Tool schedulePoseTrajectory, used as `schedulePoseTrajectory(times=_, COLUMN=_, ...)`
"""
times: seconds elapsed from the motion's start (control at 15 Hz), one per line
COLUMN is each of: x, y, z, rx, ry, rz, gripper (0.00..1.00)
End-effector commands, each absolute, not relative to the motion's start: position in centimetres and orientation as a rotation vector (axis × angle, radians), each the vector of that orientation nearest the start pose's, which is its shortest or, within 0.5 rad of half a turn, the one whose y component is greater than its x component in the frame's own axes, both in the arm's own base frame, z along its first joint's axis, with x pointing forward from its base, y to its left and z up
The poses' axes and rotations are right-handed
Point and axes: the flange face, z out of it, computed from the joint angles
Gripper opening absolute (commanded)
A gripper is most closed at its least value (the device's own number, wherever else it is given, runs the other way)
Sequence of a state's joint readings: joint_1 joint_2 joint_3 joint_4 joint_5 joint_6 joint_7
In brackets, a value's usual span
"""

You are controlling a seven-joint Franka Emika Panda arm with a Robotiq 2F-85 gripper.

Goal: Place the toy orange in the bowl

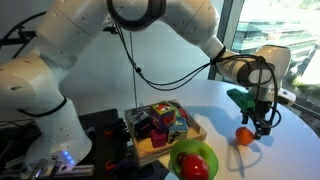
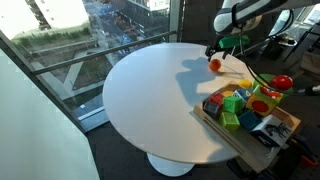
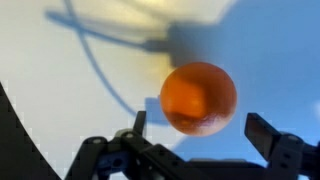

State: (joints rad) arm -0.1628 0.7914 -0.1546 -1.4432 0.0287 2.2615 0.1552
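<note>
The toy orange (image 1: 243, 136) lies on the white table, apart from the other toys; it also shows in an exterior view (image 2: 215, 65). My gripper (image 1: 262, 124) hangs just above and beside it, open and empty. In the wrist view the toy orange (image 3: 198, 97) fills the middle, and the two fingers of the gripper (image 3: 198, 125) stand wide apart on either side of its lower edge, not touching it. The lime-green bowl (image 1: 207, 152) sits at the table's near edge with a darker red round item (image 1: 195, 167) inside.
A wooden tray (image 1: 150, 150) of multicoloured toys (image 2: 240, 105) stands beside the bowl. The round white table (image 2: 150, 100) ends close to the orange. A black cable hangs from the arm. A window wall lies beyond the table.
</note>
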Motion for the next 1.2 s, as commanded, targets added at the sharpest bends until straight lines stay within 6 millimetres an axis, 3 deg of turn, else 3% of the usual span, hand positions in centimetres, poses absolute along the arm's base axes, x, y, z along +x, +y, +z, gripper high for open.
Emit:
schedulePoseTrajectory(times=0.0, x=70.7, y=-21.2, z=22.2, rx=-3.121, ry=0.711, rz=-0.091, gripper=1.0)
schedulePoseTrajectory(times=1.13, x=70.0, y=-21.1, z=20.4, rx=-3.122, ry=0.73, rz=0.008, gripper=1.0)
